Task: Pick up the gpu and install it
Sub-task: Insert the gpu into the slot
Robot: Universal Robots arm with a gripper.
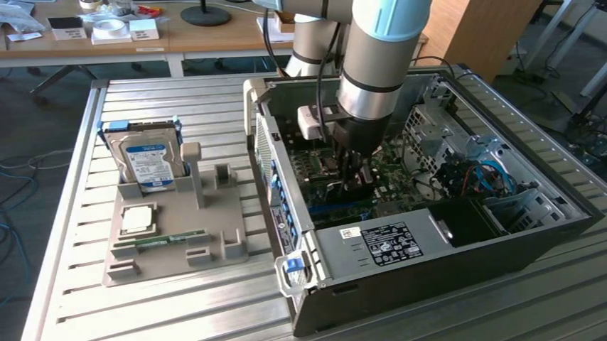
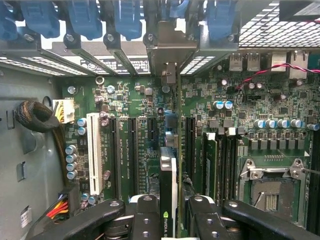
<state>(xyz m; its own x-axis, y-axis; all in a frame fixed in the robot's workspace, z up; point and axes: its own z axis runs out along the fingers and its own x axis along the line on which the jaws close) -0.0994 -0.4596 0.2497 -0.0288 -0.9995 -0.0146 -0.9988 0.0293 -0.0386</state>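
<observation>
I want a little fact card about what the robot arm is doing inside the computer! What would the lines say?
Holding: gripper shut on the thin dark gpu card with green edge
Card position: standing on edge over the green motherboard, its metal end bracket at the rear slot covers
Where: inside the open black computer case
Arm: silver and blue robot arm reaching down into the case
Outside the case: silver hard drive with blue-white label upright in the grey holder tray
</observation>
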